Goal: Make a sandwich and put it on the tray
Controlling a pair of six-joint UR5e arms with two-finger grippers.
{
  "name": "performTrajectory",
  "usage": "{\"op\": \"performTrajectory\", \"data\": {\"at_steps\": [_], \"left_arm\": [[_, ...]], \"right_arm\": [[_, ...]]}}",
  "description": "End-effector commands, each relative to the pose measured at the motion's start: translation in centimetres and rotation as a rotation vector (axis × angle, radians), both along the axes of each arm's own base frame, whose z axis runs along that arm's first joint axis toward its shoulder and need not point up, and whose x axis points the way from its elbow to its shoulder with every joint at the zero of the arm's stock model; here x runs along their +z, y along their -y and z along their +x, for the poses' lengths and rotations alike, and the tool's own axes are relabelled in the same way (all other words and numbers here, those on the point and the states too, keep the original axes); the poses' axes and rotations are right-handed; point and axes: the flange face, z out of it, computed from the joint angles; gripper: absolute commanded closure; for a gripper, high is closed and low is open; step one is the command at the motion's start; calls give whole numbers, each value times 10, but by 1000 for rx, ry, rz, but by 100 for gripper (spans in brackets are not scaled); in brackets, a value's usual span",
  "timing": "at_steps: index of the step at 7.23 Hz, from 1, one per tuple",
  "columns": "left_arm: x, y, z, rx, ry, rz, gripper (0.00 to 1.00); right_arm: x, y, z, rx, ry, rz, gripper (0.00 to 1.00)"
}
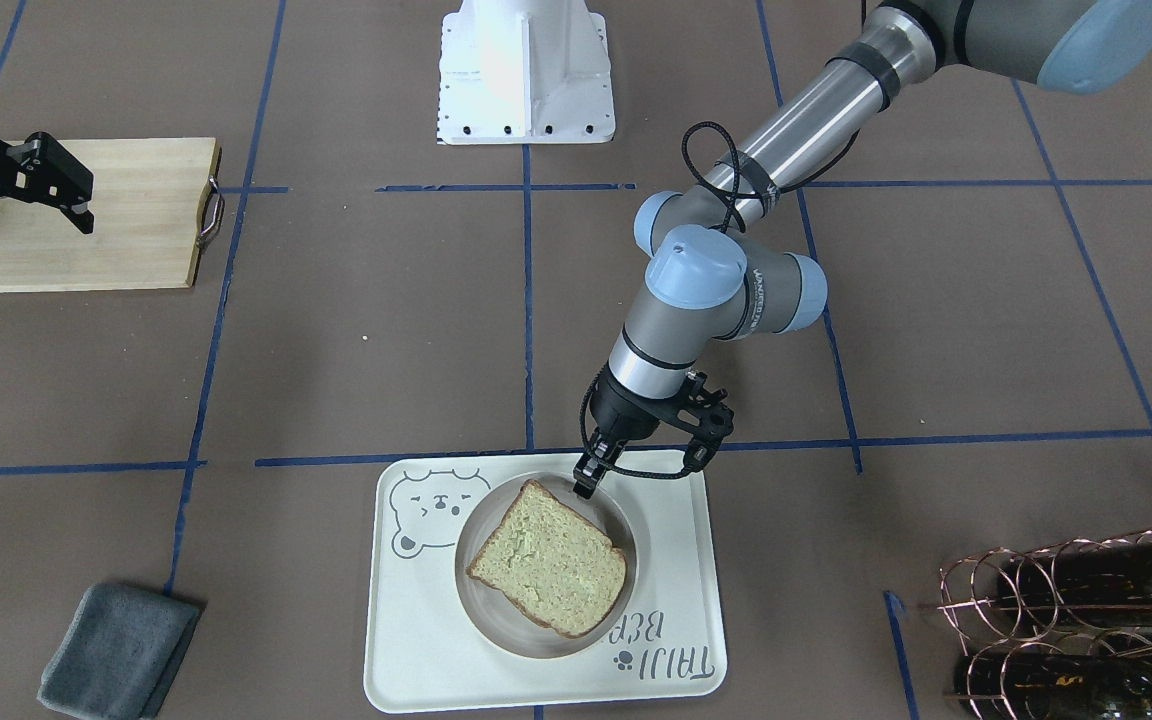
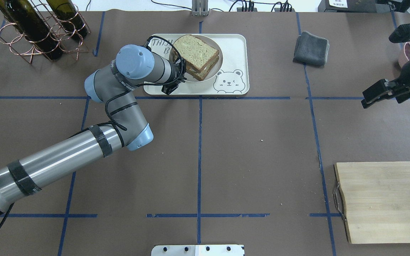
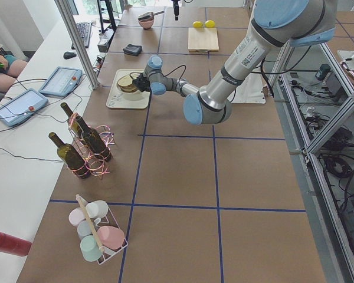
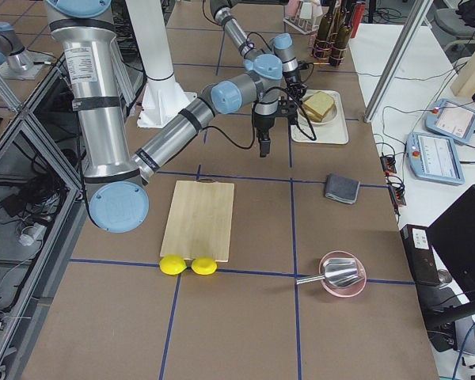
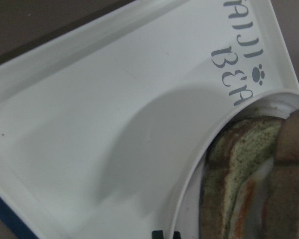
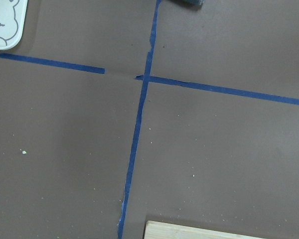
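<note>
The sandwich (image 1: 548, 560), two slices of pale bread with dark crust, lies on a small round plate (image 1: 496, 635) on the cream bear tray (image 1: 416, 640) at the table's far side. It also shows in the overhead view (image 2: 196, 53). The left wrist view shows a white and orange egg layer (image 5: 249, 199) between the slices. My left gripper (image 1: 585, 485) is at the plate's rim, fingers nearly together, and seems to pinch it. My right gripper (image 1: 31, 228) is open and empty above the bare table beside the cutting board.
A light wooden cutting board (image 2: 386, 202) lies at my near right. A folded grey cloth (image 2: 311, 48) lies right of the tray. A copper rack with wine bottles (image 2: 37, 28) stands left of the tray. Two lemons (image 4: 188, 265) and a pink bowl (image 4: 344, 277) are at the right end.
</note>
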Motion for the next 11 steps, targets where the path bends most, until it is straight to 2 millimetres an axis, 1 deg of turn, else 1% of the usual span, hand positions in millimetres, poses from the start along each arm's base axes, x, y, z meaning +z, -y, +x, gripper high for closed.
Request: {"op": "performTrajectory", "data": {"at_steps": [1,2,3,4,5,6,7,8,9,10,11], "left_arm": [[2,-14,-15,23,-2,49,51],[5,-26,-34,35,14,76,1],[-5,-37,-46,76,47,88,0],[-11,-51,-61,124,56,101,0],[-5,-72,-87,146,58,151,0],[-1,-100,-126,193,101,271,0],[0,-120,-154,222,142,327,0],[-1,-130,-173,267,205,407,0],[6,-129,-190,320,301,467,0],[17,-136,-209,383,383,546,0],[36,-133,-245,420,467,613,0]], "right_arm": [[-1,1,2,5,-1,2,0],[1,1,3,7,-2,-1,0],[1,3,5,11,-2,-1,0],[2,5,8,19,-2,-6,0],[7,10,14,34,-5,-17,0],[7,11,15,38,-8,-12,0],[7,12,16,43,-12,-8,0],[8,14,26,61,-8,-11,0],[9,17,42,90,-3,-13,0],[23,20,43,98,-21,-40,0],[35,27,60,128,-32,-57,0]]}}
